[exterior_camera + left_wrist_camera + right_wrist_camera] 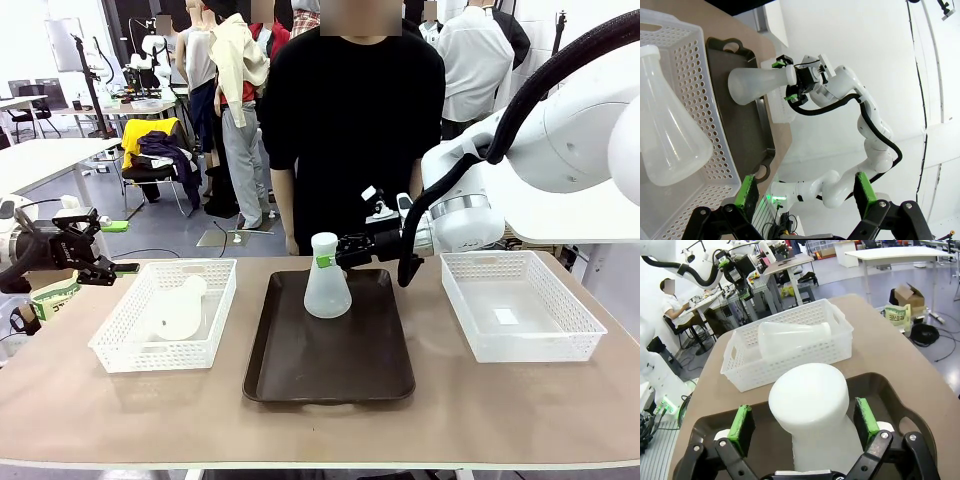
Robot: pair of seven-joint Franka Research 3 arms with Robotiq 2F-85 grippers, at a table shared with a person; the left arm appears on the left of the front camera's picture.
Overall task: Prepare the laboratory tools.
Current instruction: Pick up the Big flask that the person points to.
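One frosted conical flask (pixel 327 285) stands upright on the dark brown tray (pixel 330 375). My right gripper (pixel 329 256) is open, its jaws on either side of the flask's neck. In the right wrist view the flask's top (pixel 809 395) sits between the green pads (pixel 742 422), with a small gap on each side. A second flask (pixel 175 310) lies on its side in the left white basket (pixel 120 350). My left gripper (pixel 120 247) hangs open and holding nothing by the table's left edge, apart from that basket. The left wrist view shows the lying flask (pixel 665 130) and the upright flask (pixel 760 82).
A white mesh basket (pixel 470 335) with a small label inside stands at the right. A person in black stands at the far edge behind the tray. A green-and-white packet (pixel 55 295) lies near the left arm.
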